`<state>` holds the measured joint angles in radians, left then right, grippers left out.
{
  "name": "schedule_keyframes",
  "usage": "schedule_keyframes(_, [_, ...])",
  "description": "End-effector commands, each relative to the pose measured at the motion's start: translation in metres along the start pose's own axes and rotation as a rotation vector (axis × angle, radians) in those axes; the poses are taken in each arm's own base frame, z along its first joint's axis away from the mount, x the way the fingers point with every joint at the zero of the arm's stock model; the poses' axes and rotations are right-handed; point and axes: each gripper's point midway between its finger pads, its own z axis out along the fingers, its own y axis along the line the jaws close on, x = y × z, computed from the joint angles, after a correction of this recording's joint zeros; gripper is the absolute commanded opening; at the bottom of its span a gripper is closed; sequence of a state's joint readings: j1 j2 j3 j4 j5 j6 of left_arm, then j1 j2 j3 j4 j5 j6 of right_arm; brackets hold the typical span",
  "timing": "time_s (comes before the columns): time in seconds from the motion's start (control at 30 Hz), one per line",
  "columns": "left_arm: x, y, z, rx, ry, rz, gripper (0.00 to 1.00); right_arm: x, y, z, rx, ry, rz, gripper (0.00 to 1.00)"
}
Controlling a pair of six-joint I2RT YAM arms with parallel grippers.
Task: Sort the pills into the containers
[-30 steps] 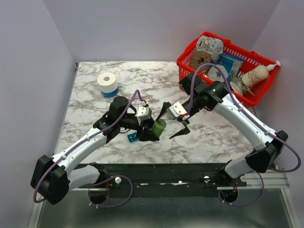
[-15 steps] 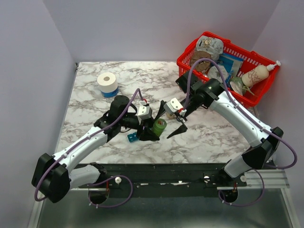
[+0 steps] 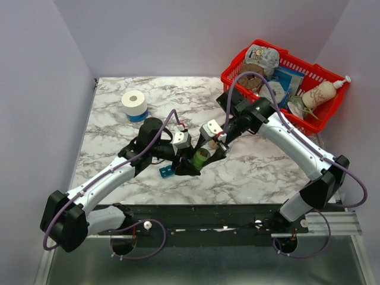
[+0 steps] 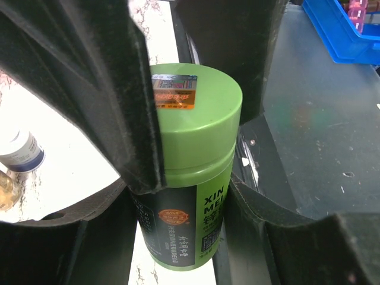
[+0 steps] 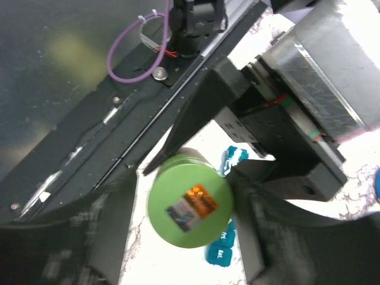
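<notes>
My left gripper is shut on a small round green bottle and holds it upright well above the marble table; in the left wrist view its fingers press the bottle's label. My right gripper is open and straddles the bottle's green cap, with a thin gap showing beside its left finger. The teal-blue pill organiser lies on the table under the left gripper, mostly hidden; a few of its lids show below the bottle. No loose pills show.
A red mesh basket full of groceries stands at the back right. A white paper roll on a blue base stands at the back left. The black rail with the arm bases runs along the near edge.
My right gripper has moved slightly left, from beside the bottle to over its cap, one finger on each side. My left gripper and the bottle have stayed in place.
</notes>
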<state>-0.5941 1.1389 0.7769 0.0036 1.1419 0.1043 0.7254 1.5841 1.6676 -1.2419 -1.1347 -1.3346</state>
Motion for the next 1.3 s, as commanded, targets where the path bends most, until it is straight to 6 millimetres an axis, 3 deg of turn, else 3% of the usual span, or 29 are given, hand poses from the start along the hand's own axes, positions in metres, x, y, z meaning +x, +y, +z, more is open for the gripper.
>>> schedule_keyframes(0.0, [-0.033, 0.01, -0.007, -0.089, -0.057, 0.171, 0.0, 0.007, 0.004, 0.001, 0.01, 0.034, 0.142, 0.48])
schedule_keyframes(0.07, [-0.039, 0.021, -0.011, -0.179, -0.077, 0.221, 0.0, 0.012, 0.004, 0.002, 0.031, 0.052, 0.244, 0.36])
schedule_keyframes(0.13, [-0.05, 0.037, -0.023, -0.337, -0.108, 0.273, 0.0, 0.018, -0.002, 0.001, 0.073, 0.073, 0.268, 0.34])
schedule_keyframes(0.2, [-0.077, 0.043, -0.035, -0.442, -0.191, 0.36, 0.0, 0.027, -0.009, 0.004, 0.128, 0.08, 0.377, 0.32])
schedule_keyframes(0.23, [-0.082, 0.057, -0.046, -0.556, -0.222, 0.358, 0.0, 0.035, -0.013, 0.002, 0.17, 0.111, 0.422, 0.31])
schedule_keyframes(0.27, [-0.099, 0.058, -0.051, -0.602, -0.285, 0.405, 0.0, 0.039, -0.016, 0.002, 0.211, 0.12, 0.537, 0.26])
schedule_keyframes(0.37, [-0.122, 0.075, -0.074, -0.824, -0.381, 0.441, 0.0, 0.066, -0.037, -0.007, 0.391, 0.153, 0.752, 0.2])
schedule_keyframes(0.4, [-0.123, 0.076, -0.069, -0.864, -0.389, 0.44, 0.0, 0.07, -0.046, -0.011, 0.44, 0.144, 0.761, 0.18])
schedule_keyframes(0.43, [-0.126, 0.085, -0.077, -0.954, -0.399, 0.429, 0.0, 0.09, -0.049, -0.018, 0.527, 0.191, 0.816, 0.18])
schedule_keyframes(0.47, [-0.128, 0.089, -0.078, -1.0, -0.409, 0.434, 0.0, 0.093, -0.051, -0.021, 0.57, 0.185, 0.857, 0.18])
schedule_keyframes(0.5, [-0.122, 0.093, -0.066, -1.017, -0.387, 0.41, 0.0, 0.099, -0.058, -0.025, 0.608, 0.186, 0.862, 0.18])
schedule_keyframes(0.57, [-0.125, 0.104, -0.073, -1.131, -0.4, 0.383, 0.0, 0.11, -0.061, -0.033, 0.675, 0.19, 0.941, 0.18])
schedule_keyframes(0.67, [-0.117, 0.116, -0.068, -1.203, -0.397, 0.335, 0.0, 0.122, -0.067, -0.039, 0.744, 0.196, 0.995, 0.18])
schedule_keyframes(0.73, [-0.112, 0.122, -0.057, -1.175, -0.375, 0.324, 0.0, 0.118, -0.067, -0.037, 0.713, 0.169, 0.997, 0.22])
schedule_keyframes(0.83, [-0.102, 0.109, -0.021, -0.96, -0.307, 0.392, 0.0, 0.088, -0.073, -0.045, 0.658, 0.103, 0.913, 0.52])
schedule_keyframes(0.87, [-0.089, 0.106, -0.011, -0.869, -0.251, 0.398, 0.0, 0.079, -0.076, -0.053, 0.652, 0.103, 0.849, 0.74])
schedule_keyframes(0.9, [-0.083, 0.092, 0.005, -0.739, -0.232, 0.407, 0.0, 0.062, -0.08, -0.064, 0.654, 0.082, 0.796, 0.81])
schedule_keyframes(0.97, [-0.059, 0.081, 0.012, -0.613, -0.177, 0.388, 0.0, 0.038, -0.08, -0.082, 0.615, 0.031, 0.66, 0.92])
schedule_keyframes(1.07, [-0.039, 0.049, 0.016, -0.414, -0.158, 0.361, 0.0, 0.007, -0.064, -0.093, 0.512, 0.015, 0.396, 0.98])
schedule_keyframes(1.13, [-0.035, 0.031, 0.01, -0.302, -0.158, 0.352, 0.0, 0.001, -0.036, -0.084, 0.388, 0.016, 0.29, 0.99])
schedule_keyframes(1.17, [-0.028, 0.025, 0.009, -0.264, -0.138, 0.328, 0.0, -0.001, -0.029, -0.085, 0.35, 0.048, 0.087, 1.0])
schedule_keyframes(1.2, [-0.026, 0.023, 0.005, -0.244, -0.129, 0.318, 0.0, 0.0, -0.014, -0.081, 0.31, 0.05, 0.078, 1.0])
schedule_keyframes(1.27, [-0.02, 0.013, 0.005, -0.173, -0.1, 0.285, 0.0, -0.002, -0.004, -0.075, 0.253, 0.032, -0.088, 1.0])
